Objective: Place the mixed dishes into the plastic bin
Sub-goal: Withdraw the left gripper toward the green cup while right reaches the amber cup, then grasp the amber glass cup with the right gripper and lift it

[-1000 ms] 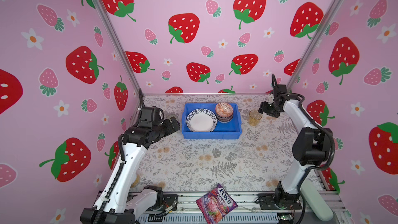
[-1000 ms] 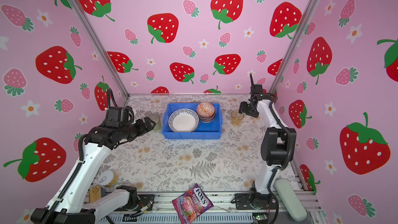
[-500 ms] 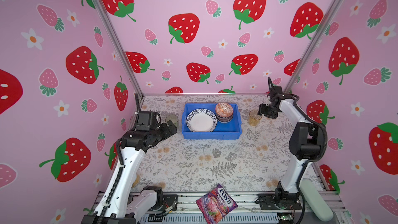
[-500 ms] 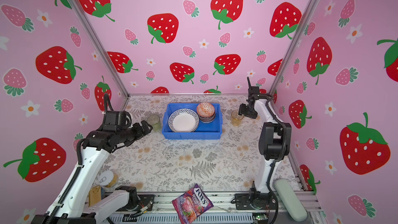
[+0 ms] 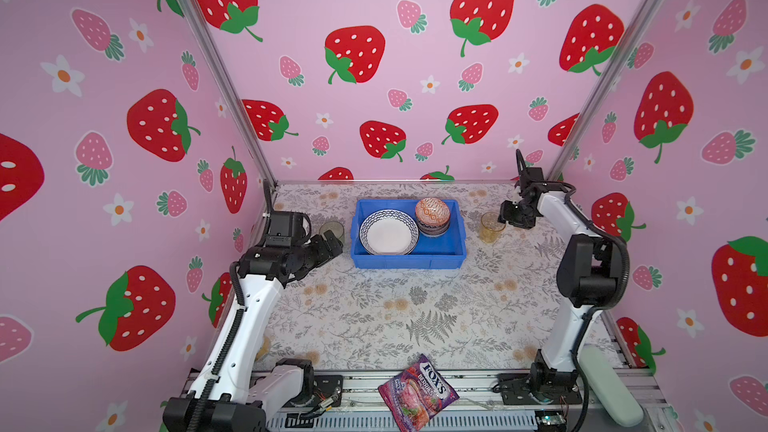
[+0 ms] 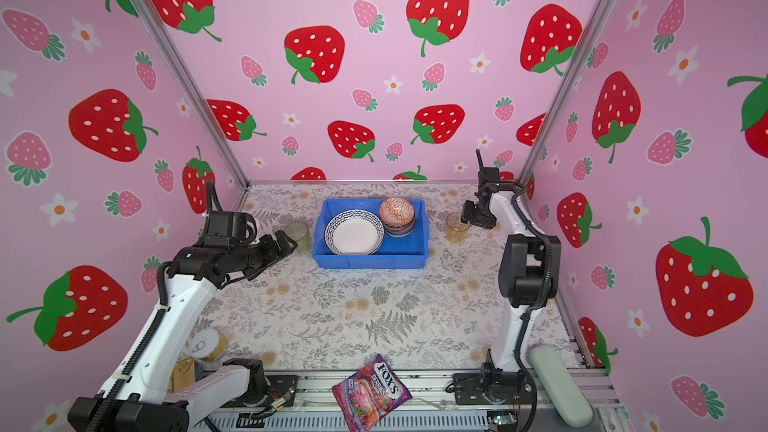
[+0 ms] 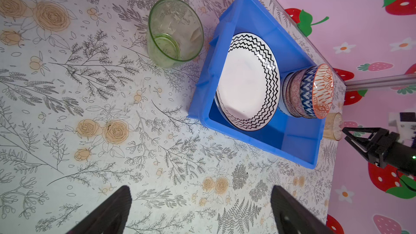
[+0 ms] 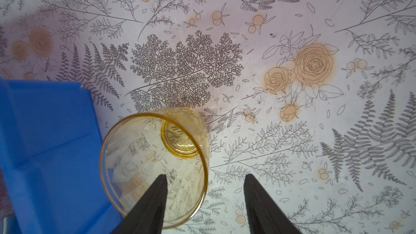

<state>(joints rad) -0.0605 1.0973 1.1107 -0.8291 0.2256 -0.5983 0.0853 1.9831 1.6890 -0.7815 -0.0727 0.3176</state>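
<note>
Your right tool has moved onto amber tumbler at bin's 3 o'clock. Wrist view alone shows jaws apart, straddling rim; left tool wide open. Bag reads FOX'S BERRIES.

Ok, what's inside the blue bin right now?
The bin holds a white plate with a zigzag rim and a stack of small bowls, the orange bowl on top. Anything under the plate or inside the lower bowls is covered.
</note>
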